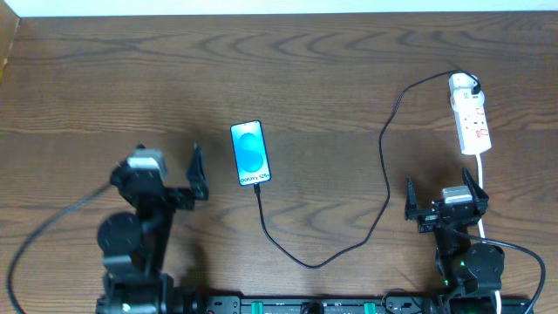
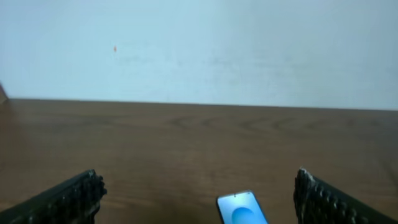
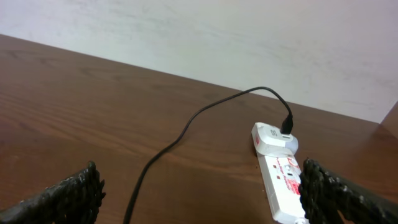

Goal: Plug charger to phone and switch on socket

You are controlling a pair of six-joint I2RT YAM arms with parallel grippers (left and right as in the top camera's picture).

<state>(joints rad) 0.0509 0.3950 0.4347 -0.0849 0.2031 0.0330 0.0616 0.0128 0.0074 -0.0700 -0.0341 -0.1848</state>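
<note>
Phone (image 1: 250,153) lies midway along the worktop (image 1: 331,78), charger (image 1: 384,183) tip at its near edge, cable looping right to the socket (image 1: 471,120). Left hand (image 2: 198,186) and right hand (image 1: 440,196) both spread wide, empty.

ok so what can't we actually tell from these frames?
- Whether the charger tip is fully seated in the phone: too small overhead, and the left wrist view's bottom edge cuts off the phone's lower end.
- Socket switch position: too small overhead, blurred in the right wrist view.
- Socket's near end: right wrist view, hidden by the right gripper and the bottom edge.
</note>
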